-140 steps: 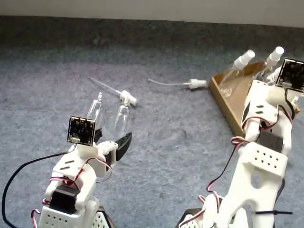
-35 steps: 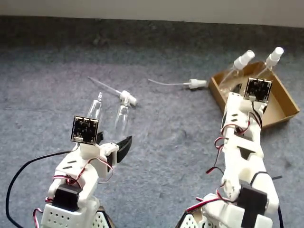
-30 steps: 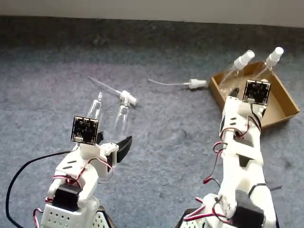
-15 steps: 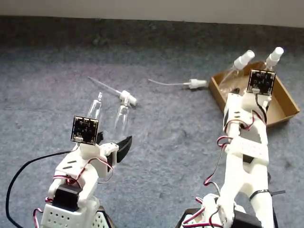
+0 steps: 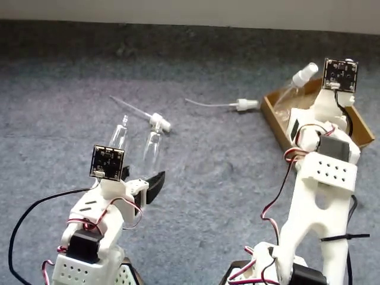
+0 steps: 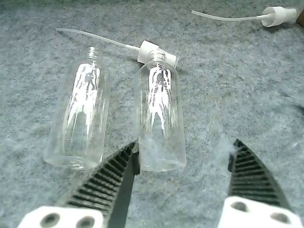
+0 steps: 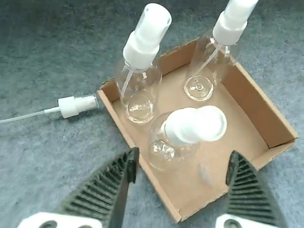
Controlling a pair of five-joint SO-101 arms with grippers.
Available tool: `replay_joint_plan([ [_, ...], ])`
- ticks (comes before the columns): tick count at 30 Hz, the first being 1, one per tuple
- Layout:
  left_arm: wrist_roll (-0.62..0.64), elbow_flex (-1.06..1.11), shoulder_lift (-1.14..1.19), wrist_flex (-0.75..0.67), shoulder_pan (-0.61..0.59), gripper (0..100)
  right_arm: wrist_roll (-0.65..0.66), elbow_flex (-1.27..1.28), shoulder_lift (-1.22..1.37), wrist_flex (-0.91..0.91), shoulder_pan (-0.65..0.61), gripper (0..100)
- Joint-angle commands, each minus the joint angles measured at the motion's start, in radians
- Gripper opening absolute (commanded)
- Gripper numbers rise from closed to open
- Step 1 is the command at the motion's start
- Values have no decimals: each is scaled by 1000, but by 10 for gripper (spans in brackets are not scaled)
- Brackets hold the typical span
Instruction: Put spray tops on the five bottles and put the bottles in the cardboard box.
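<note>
Right gripper (image 7: 181,160), jaws spread, hangs over the brown cardboard box (image 7: 266,107) — a low pass could tip the three clear white-topped bottles (image 7: 142,61) standing inside; two uncapped bottles (image 6: 159,114) lie outside.

Two uncapped bottles (image 5: 152,145) lie near a loose spray top (image 5: 159,123), well apart from the cardboard box (image 5: 274,122).

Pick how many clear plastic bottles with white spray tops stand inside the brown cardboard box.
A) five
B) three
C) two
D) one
B: in the right wrist view a first bottle, a second bottle and a third bottle stand capped inside the brown cardboard box.
</note>
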Motion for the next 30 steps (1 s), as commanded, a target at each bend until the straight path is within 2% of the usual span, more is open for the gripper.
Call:
replay_joint_plan([
  [1, 5, -8, -1, -2, -12, 274, 14, -143, -42, 130, -7, 260],
  [7, -2, -8, -1, 2, -15, 275, 14, -321, -42, 364, -13, 260],
  [11, -114, -19, -1, 0, -82, 274, 14, -433, -42, 518, -54, 260],
  [15, -152, -38, -1, -2, -174, 274, 9, -495, -42, 636, -153, 260],
  [20, -152, -53, -1, -2, -242, 274, 6, -509, -42, 733, -337, 260],
  [24, -150, -56, -1, -38, -323, 274, 5, -506, -42, 733, -475, 260],
  [27, -150, -58, -1, -100, -429, 274, 3, -506, -42, 730, -576, 260],
  [30, -150, -48, -1, -144, -493, 274, -81, -504, -35, 728, -670, 260],
])
